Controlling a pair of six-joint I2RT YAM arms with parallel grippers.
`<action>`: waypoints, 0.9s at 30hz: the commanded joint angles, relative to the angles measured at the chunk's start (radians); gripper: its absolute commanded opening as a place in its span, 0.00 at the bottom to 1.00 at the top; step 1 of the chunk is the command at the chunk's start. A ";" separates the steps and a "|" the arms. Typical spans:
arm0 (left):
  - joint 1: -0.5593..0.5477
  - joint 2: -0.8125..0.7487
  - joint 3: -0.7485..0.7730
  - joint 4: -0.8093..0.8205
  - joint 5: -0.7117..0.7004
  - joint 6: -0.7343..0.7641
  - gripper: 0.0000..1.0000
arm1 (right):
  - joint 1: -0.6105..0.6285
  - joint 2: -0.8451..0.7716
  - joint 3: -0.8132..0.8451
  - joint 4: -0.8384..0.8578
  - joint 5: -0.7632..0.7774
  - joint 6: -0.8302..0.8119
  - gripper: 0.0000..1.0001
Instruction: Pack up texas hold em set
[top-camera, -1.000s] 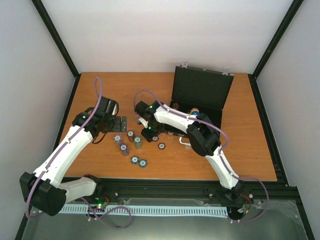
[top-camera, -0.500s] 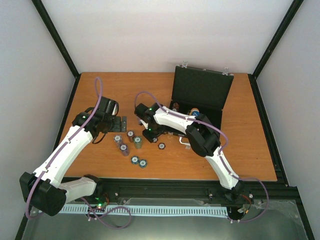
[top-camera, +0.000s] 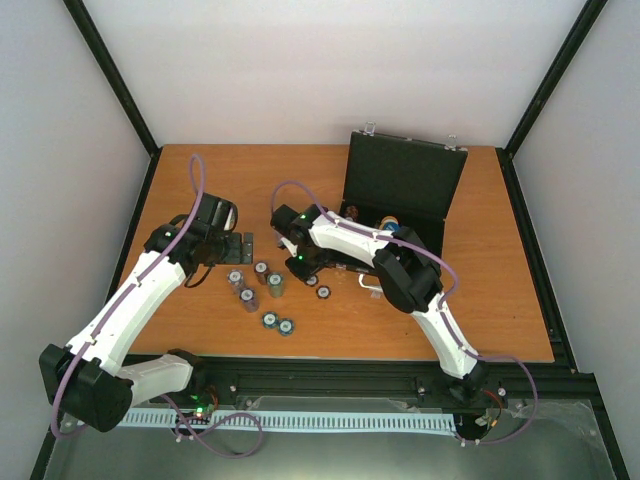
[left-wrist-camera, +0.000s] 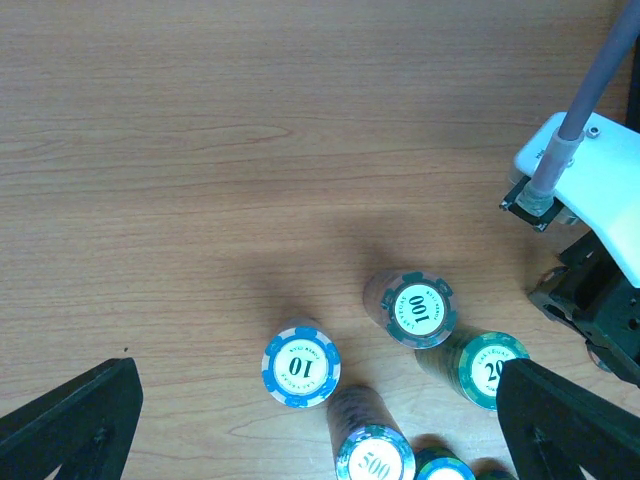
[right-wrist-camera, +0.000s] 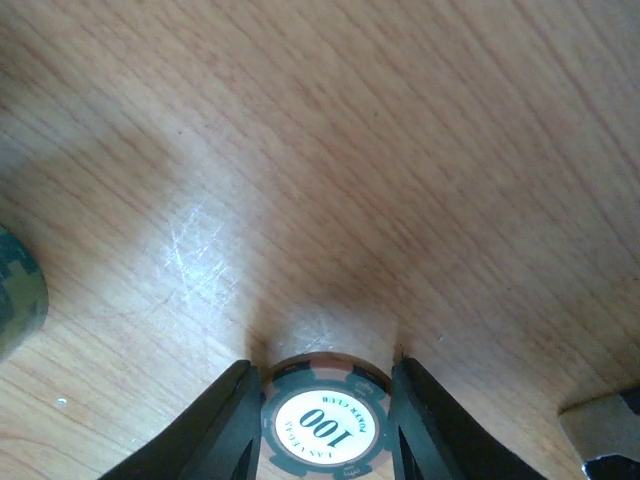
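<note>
While fingers (right-wrist-camera: 225, 425) of the right gripper (right-wrist-camera: 322, 368) clamp both sides of a 100 stack (right-wrist-camera: 325, 432) at the bottom of the wrist frame, the left gripper (left-wrist-camera: 318, 370) hangs wide open over other stacks (left-wrist-camera: 418, 310). Top frame, upper right: the case (top-camera: 400, 185) stands open, lid up.
</note>
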 joint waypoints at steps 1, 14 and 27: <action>-0.002 -0.013 0.014 0.021 -0.007 0.017 1.00 | 0.004 0.019 -0.004 -0.042 0.008 0.000 0.34; -0.002 -0.023 0.003 0.021 -0.005 0.005 1.00 | 0.005 -0.042 -0.064 -0.036 0.006 0.012 0.68; -0.002 -0.009 0.010 0.028 0.003 0.007 1.00 | 0.017 -0.018 -0.091 -0.003 -0.003 0.023 0.61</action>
